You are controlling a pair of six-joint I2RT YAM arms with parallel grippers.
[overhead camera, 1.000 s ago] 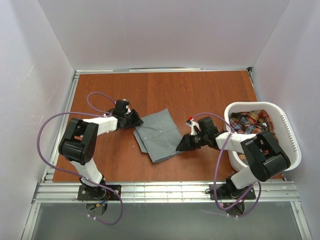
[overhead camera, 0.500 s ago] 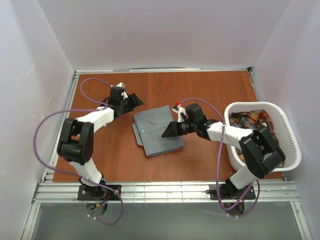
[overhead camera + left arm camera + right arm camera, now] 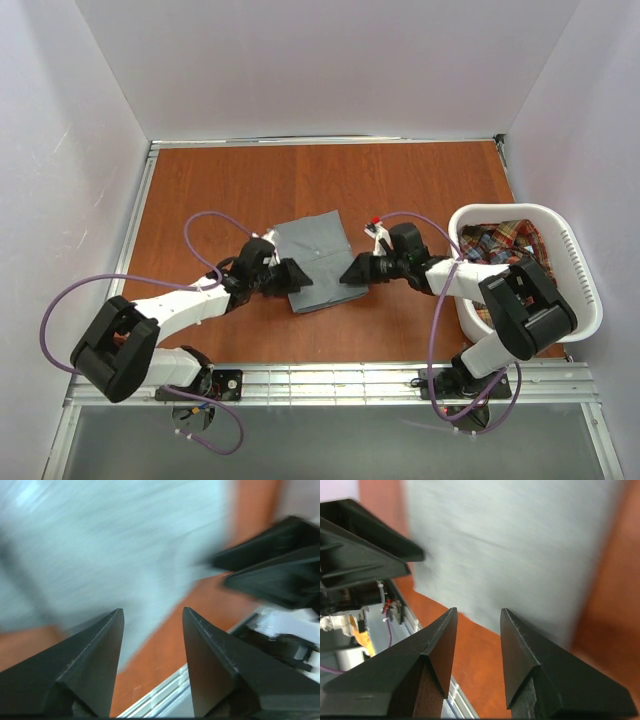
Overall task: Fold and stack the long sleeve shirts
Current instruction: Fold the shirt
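While both my arms reach in from the near edge, the table point(image 3: 200, 190) shows brown wood with white walls on three sides. The white slotted basket point(image 3: 585, 270) sits at the right edge, toward the near-right corner. The grey shirt point(image 3: 315, 250) lies folded flat as a skewed rectangle around the middle of the table, well apart from the basket. The plaid shirt point(image 3: 505, 245) is bunched inside the basket, in red, navy and yellow. My left claw point(image 3: 295, 277) is low at the grey shirt's near-left edge, fingers parted with nothing between them. Its wrist view is blurred, showing grey cloth and bare wood past the tips. My right claw point(image 3: 350, 272) is low at the shirt's near-right corner, also parted and empty, with grey cloth ahead of the tips. The two claws face each other across the shirt's near edge. I can't tell whether either fingertip touches the cloth.
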